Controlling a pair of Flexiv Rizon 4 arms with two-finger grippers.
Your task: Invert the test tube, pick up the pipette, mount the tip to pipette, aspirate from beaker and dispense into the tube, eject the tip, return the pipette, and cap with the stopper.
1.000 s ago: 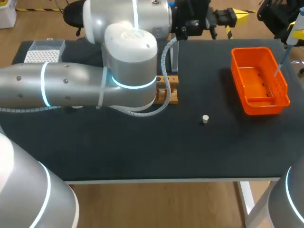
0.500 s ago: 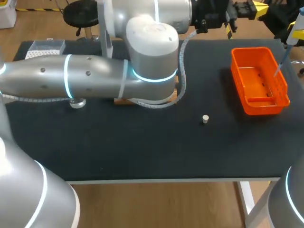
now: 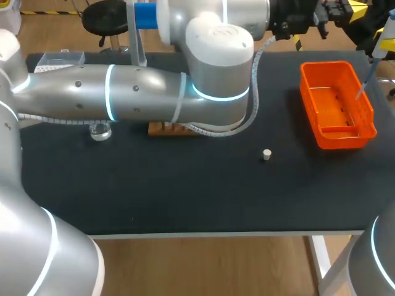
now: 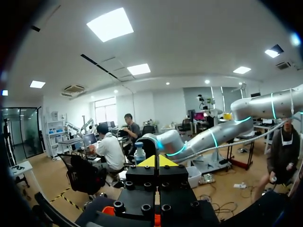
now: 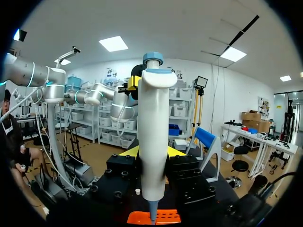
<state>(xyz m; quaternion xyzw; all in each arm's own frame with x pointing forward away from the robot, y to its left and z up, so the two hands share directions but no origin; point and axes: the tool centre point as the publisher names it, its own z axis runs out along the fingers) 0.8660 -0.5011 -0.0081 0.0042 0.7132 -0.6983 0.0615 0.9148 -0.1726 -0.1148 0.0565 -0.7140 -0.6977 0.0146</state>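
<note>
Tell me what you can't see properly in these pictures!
Head view: the left arm hides most of the wooden rack, so no test tube shows.
Head view: the beaker is partly under that arm.
Head view: the pipette is cut by the picture's edge.
Head view: the stopper is too small for detail.

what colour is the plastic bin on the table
The rectangular plastic bin is orange; head view shows it best.
</note>
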